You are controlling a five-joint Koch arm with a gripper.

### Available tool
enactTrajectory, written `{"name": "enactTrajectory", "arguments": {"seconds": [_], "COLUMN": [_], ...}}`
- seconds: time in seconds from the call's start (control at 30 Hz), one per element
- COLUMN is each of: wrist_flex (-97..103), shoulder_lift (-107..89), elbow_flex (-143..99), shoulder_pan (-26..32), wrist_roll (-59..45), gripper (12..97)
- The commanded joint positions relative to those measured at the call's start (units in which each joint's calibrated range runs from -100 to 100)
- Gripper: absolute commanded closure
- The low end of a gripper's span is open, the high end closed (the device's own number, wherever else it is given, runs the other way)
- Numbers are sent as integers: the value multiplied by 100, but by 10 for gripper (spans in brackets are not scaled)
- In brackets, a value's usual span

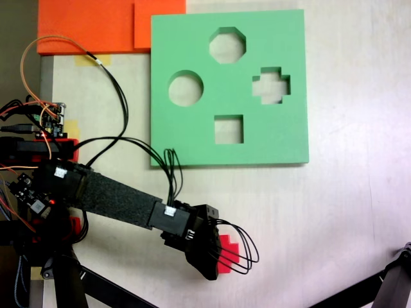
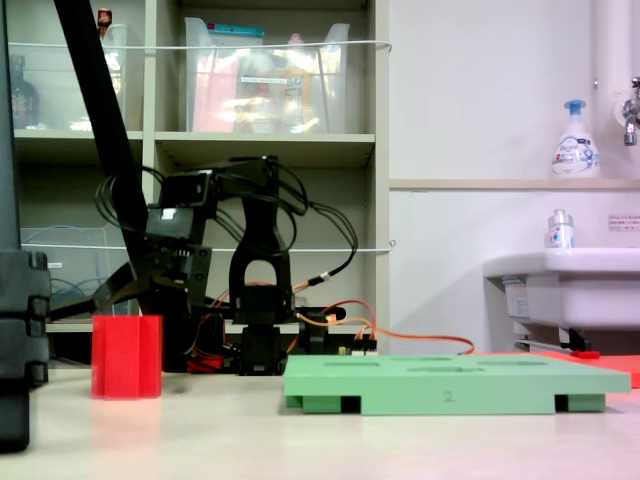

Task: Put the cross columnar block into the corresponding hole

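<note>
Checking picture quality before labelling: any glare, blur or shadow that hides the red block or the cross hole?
From above, light is even and the cross hole is crisp, but the gripper covers most of the red block. In the side fixed view the block is clear, slightly soft.

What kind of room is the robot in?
Probably a lab or workshop room. Behind the table stand shelves holding clear storage boxes, a white sink with a soap pump bottle is at the right, and loose wires and circuit boards lie beside the arm.
</note>
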Motion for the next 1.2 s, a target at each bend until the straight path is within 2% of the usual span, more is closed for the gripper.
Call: {"name": "enactTrajectory", "arguments": {"seconds": [0.0, 0.33, 1.17], "wrist_flex": [-75, -489, -277], "shoulder_lift": [-37, -274, 1793], "elbow_flex": [345, 385, 1641], "shoulder_pan": [-63, -156, -147], "wrist_roll": [-73, -161, -420], "gripper": [371, 371, 374]}}
